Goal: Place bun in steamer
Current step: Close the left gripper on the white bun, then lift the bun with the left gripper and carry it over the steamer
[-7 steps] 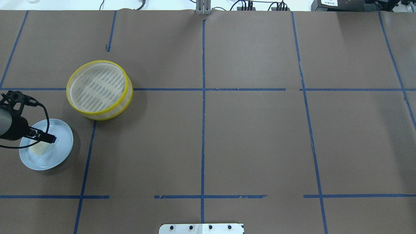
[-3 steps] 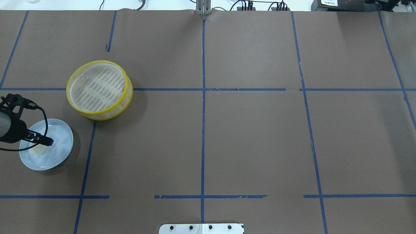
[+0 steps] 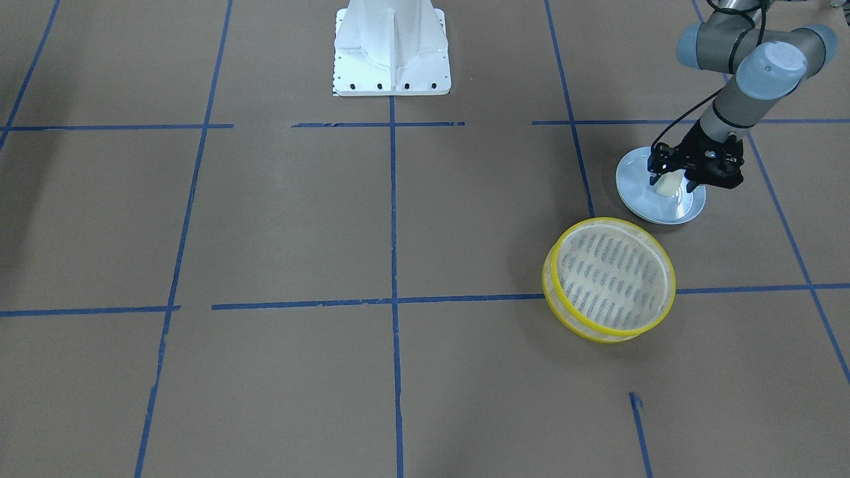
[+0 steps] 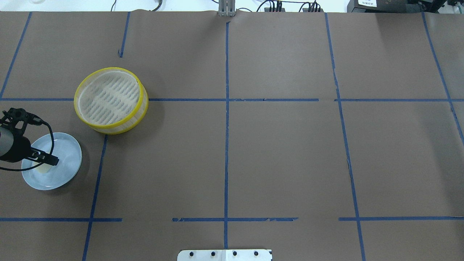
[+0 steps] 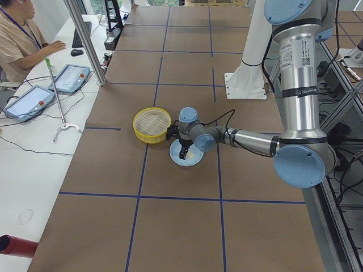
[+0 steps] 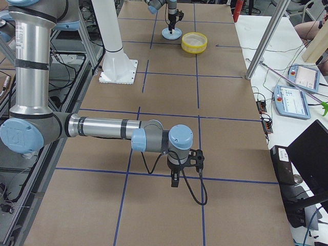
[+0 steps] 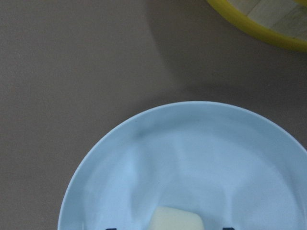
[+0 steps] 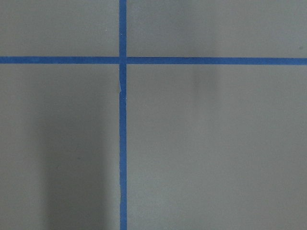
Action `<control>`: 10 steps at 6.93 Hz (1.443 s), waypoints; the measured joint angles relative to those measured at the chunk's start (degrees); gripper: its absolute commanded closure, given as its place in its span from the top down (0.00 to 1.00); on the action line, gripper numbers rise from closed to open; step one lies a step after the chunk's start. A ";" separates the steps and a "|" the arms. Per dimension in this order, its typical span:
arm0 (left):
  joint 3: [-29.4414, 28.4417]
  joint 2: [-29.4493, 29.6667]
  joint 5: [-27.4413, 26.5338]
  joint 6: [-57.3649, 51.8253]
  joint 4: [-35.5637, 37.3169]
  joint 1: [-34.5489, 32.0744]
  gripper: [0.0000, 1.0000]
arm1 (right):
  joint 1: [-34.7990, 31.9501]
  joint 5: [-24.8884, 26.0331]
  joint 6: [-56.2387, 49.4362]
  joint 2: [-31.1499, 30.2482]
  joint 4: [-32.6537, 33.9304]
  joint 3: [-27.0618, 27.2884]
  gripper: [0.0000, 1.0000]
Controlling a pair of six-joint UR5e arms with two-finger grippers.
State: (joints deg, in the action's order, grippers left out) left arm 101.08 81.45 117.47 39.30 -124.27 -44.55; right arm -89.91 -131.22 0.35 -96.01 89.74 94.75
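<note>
Bun [image 7: 175, 219] on plate [image 7: 192, 143], long axis hidden

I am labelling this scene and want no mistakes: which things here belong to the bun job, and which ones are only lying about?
For the job:
bun, lying on the blue plate
steamer, empty
left gripper, jaws open on either side of the bun

Just lying about:
right gripper, far from them
two tablets
grabber stick
</note>
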 measured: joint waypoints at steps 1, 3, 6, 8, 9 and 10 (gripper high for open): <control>-0.23 -0.01 0.03 0.61 0.05 0.55 0.57 | 0.00 0.00 0.00 -0.01 0.00 0.00 1.00; -0.60 0.02 0.04 1.47 -0.06 1.30 0.37 | 0.00 0.00 0.00 0.03 0.00 0.00 1.00; -0.43 -0.06 0.04 1.60 -0.08 1.38 0.31 | 0.00 0.00 0.00 -0.04 0.00 0.00 1.00; 0.41 -0.05 0.04 2.00 -0.16 1.08 0.31 | 0.00 0.00 0.00 -0.05 0.00 0.00 1.00; 1.60 -0.01 0.15 2.47 -0.18 0.84 0.31 | 0.00 0.00 0.00 -0.04 0.00 0.00 1.00; 3.56 0.31 1.65 4.12 -0.16 0.05 0.30 | 0.00 0.00 0.00 0.00 0.00 0.00 1.00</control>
State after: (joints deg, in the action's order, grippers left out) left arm 104.64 81.76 119.12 43.41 -124.43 -44.51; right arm -89.91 -131.22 0.35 -96.01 89.74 94.75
